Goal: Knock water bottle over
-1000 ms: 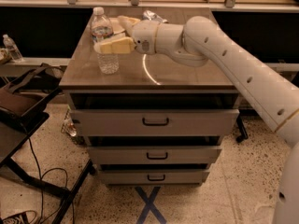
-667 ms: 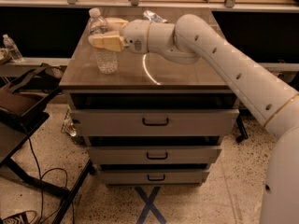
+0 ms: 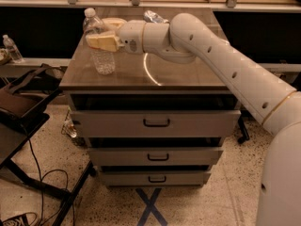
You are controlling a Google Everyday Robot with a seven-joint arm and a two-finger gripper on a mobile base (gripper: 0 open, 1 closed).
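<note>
Two bottles (image 3: 104,62) (image 3: 11,48), one tool (image 3: 99,32) at one.

Tall clear ribbed plastic water bottle (image 3: 104,60), white cap. Cream-yellow fingers (image 3: 104,41) on the white tool (image 3: 98,31), spread about the bottle's upper part over the brown-topped bench (image 3: 188,76). Grey drawers (image 3: 197,124), dark handles. White arm (image 3: 225,60), thin gold ring. Speckled beige floor (image 3: 225,197), blue taped X (image 3: 150,207).

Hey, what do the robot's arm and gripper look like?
The arm is a thick, smooth white tube with small dark dots and a thin gold ring. The gripper, at the water bottle on the cabinet, has pale yellow fingers.
</note>
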